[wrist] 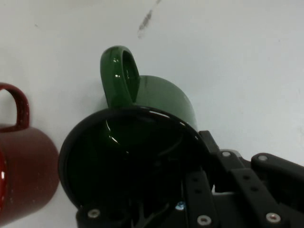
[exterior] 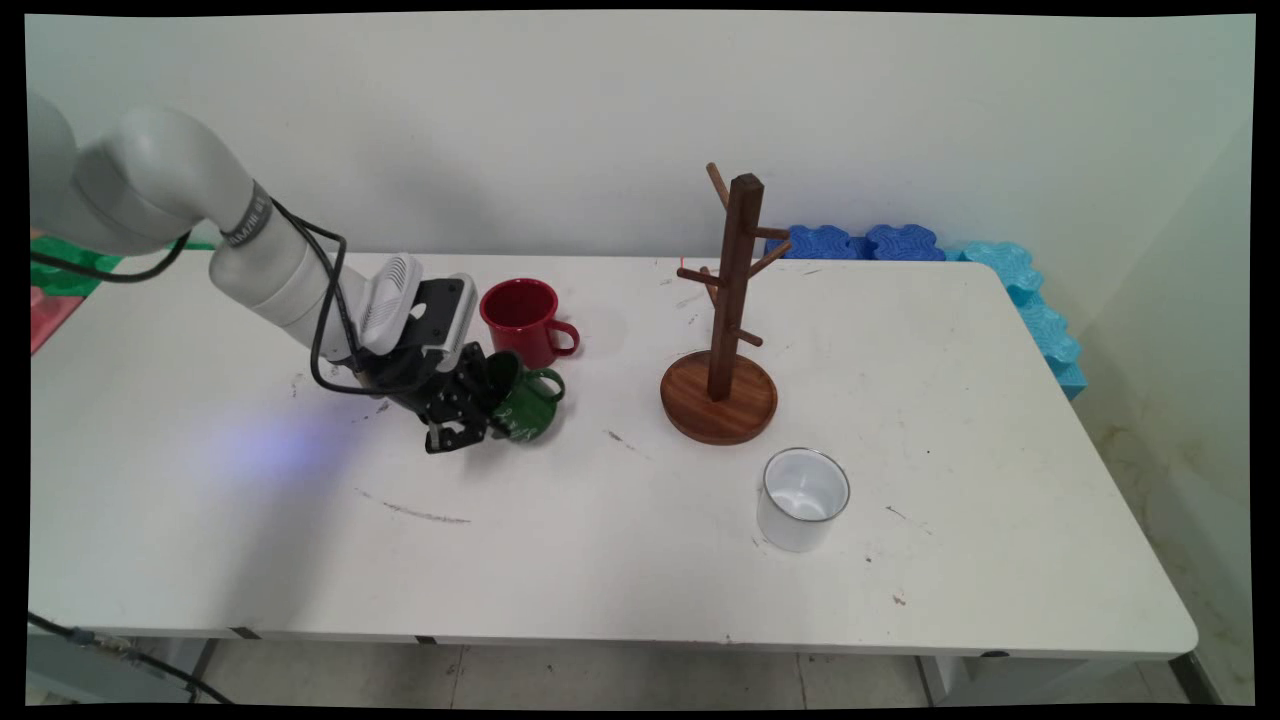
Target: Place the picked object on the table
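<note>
Reaching low, gripper [exterior: 478, 412] clamped on tilted green mug [exterior: 530, 405].

I can't read any text, label, brand or number here; the print on the arm's dark band [exterior: 252, 216] is illegible

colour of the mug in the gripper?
Dark green mug with a black rim; clearest in the hand view.

Place: a robotics lab
Evidence: scuffed white table [exterior: 640, 560], bare wall [exterior: 600, 120], blue foam blocks [exterior: 1040, 320] stacked behind
</note>
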Robot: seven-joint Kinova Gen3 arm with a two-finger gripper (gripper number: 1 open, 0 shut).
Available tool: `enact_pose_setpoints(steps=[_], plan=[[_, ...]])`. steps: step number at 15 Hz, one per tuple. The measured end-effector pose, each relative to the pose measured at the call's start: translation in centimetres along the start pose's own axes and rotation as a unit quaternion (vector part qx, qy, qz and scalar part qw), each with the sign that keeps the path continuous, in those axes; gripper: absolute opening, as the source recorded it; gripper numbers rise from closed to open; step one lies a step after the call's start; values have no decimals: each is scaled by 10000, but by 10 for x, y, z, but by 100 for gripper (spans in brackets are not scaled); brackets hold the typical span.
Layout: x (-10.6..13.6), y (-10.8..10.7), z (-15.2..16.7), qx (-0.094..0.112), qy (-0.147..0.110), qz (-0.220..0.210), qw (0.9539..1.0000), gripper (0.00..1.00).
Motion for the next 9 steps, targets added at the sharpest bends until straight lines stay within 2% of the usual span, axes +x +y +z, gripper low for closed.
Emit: enact_pose_setpoints(steps=[9], plan=[[1,1,13,-44,-143,204,9997,0]])
